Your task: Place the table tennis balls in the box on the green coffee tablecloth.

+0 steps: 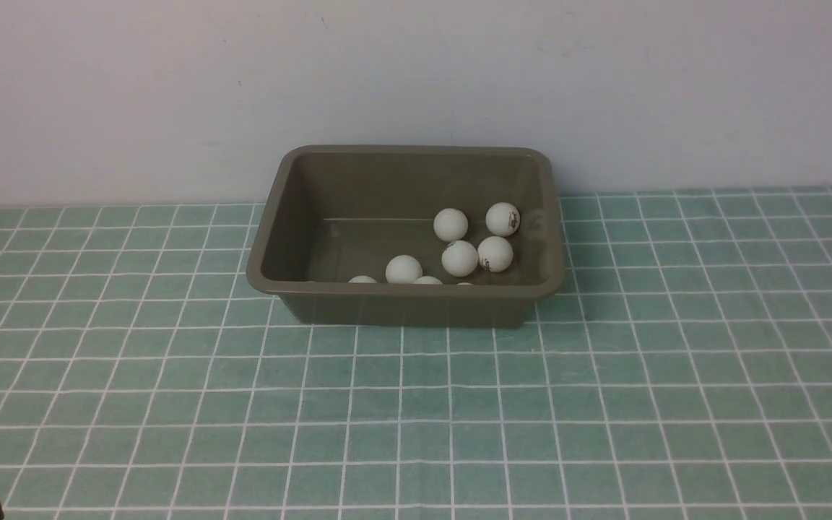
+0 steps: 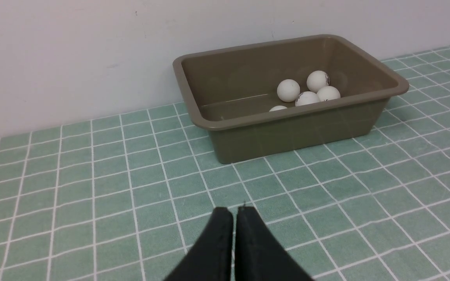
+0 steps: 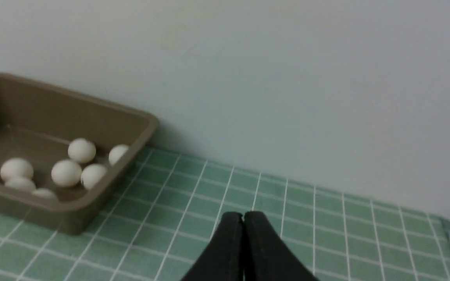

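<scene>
Lying long-axis left-right, the box (image 1: 405, 300) holds balls (image 1: 459, 258) (both hands (image 2: 235, 212) closed, empty).

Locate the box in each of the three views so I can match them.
Front view: the box sits centre, against the wall.
Left wrist view: upper right, beyond the shut left end effector.
Right wrist view: at the left edge, cut off.
Shared landmark: the cluster of table tennis balls inside it.
</scene>
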You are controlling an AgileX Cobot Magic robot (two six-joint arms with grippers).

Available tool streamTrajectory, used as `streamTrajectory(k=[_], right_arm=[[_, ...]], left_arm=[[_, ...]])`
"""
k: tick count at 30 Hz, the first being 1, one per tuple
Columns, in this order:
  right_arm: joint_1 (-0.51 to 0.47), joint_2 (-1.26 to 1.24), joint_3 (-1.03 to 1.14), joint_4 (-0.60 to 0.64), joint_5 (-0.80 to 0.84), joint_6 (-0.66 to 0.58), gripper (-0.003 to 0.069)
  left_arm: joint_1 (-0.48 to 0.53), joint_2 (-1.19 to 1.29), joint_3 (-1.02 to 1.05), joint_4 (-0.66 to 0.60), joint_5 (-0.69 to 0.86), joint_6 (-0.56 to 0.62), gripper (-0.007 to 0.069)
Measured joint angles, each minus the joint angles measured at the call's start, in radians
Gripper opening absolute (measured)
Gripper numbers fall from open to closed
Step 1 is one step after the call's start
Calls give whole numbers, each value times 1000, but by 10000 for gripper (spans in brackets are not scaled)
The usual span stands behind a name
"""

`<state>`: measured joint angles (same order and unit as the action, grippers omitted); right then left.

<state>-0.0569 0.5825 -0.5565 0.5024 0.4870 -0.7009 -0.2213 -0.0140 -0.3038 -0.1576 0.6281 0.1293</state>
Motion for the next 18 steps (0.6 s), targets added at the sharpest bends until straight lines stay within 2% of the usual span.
streamTrajectory(k=[18], right_arm=[[0, -7, 15, 26, 116, 1, -10]], left_arm=[[0, 0, 0, 0, 0, 0, -4]])
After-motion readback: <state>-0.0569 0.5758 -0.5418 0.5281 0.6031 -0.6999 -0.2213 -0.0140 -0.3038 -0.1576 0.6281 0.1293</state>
